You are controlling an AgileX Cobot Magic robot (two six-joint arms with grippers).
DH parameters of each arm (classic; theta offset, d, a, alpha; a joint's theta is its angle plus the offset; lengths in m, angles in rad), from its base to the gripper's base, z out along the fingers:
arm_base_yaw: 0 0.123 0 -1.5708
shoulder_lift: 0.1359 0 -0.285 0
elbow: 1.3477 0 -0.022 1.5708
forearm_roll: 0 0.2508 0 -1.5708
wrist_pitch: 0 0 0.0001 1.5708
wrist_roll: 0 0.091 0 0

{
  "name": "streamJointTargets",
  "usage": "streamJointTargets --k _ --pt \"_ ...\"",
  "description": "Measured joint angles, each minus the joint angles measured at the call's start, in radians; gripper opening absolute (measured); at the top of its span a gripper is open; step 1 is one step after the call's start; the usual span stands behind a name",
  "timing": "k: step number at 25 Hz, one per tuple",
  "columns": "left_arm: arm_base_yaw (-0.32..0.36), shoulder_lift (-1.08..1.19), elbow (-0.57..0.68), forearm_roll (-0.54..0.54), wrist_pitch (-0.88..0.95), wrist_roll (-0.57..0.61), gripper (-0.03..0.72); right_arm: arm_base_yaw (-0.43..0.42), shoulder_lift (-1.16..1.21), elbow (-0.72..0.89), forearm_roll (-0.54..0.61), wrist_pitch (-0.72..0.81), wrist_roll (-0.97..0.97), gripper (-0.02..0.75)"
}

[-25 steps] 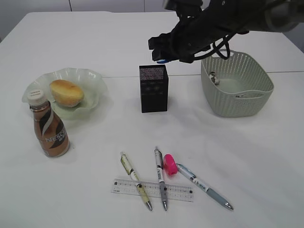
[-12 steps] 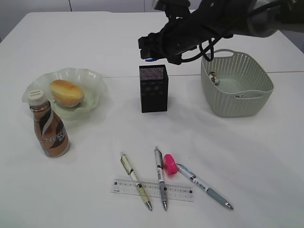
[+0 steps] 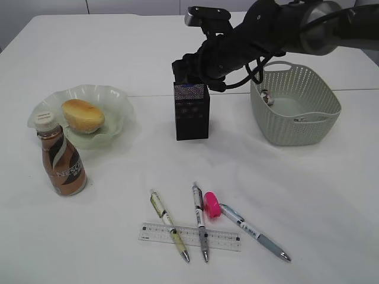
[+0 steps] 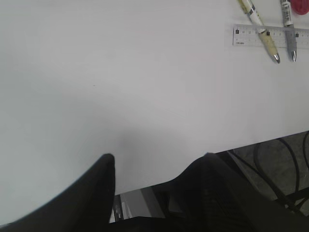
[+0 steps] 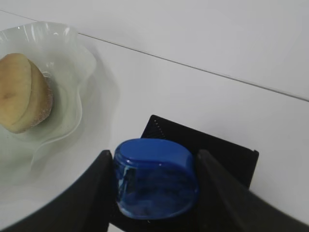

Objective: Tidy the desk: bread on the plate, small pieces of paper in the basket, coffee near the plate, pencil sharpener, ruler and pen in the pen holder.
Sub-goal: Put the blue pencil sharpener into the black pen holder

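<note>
Worktop (image 3: 296, 195) first: a large plain white surface with a thin seam running across it, carrying everything else. Reaching in from the upper right, the black right arm stretches across the middle, and its pincer (image 5: 152, 186) grips a glossy blue rounded pencil sharpener (image 5: 155, 178) between both fingers, directly above the open mouth of the square black metal mesh pen holder (image 3: 192, 110), which stands upright near the centre. To the right of that cup sits the grey-green perforated plastic oval basket (image 3: 296, 124), with small scraps of paper (image 3: 266, 96) inside. On the left lies the pale green translucent glass plate (image 3: 112, 100) with its wavy rim, and the oval golden-brown bread (image 3: 83, 115) rests on it. Just in front of the plate stands the brown metallic Nescafe coffee bottle (image 3: 61, 160), upright, cream cap on. Toward the near edge lies the short clear plastic ruler (image 3: 155, 232), flat, with two pens (image 3: 200, 222) crossing over it and a third pen just to their right. A small pink sharpener (image 3: 212, 205) sits between the middle and right pens. The left pincer (image 4: 157, 162) hangs over bare worktop near the edge, fingers spread apart and holding nothing.
</note>
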Motion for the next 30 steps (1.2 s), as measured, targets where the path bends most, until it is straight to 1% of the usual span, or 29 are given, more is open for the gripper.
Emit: streamJointTargets --k 5,10,18,20,22,25,27,30 --pt "0.000 0.000 0.000 0.000 0.000 0.000 0.415 0.000 0.007 0.000 0.000 0.000 -0.007 0.372" --pt "0.000 0.000 0.000 0.000 0.000 0.000 0.415 0.000 0.007 0.000 -0.044 0.000 -0.011 0.372" --pt "0.000 0.000 0.000 0.000 0.000 0.000 0.414 0.000 0.007 0.000 -0.068 0.004 -0.009 0.376" --pt "0.000 0.000 0.000 -0.003 0.000 0.000 0.414 0.000 0.007 0.000 -0.079 0.004 -0.007 0.394" --pt "0.000 0.000 0.000 -0.012 0.000 0.000 0.414 0.000 0.007 0.000 -0.080 0.006 -0.005 0.429" --pt "0.000 0.000 0.000 -0.026 0.000 0.000 0.414 0.000 0.007 0.000 -0.082 0.006 -0.005 0.520" --pt "0.000 0.000 0.000 -0.029 0.000 0.000 0.414 0.000 0.007 0.000 -0.082 0.006 -0.005 0.543" --pt "0.000 0.000 0.000 -0.029 0.000 0.000 0.414 0.000 0.007 0.000 -0.082 0.008 -0.003 0.552"
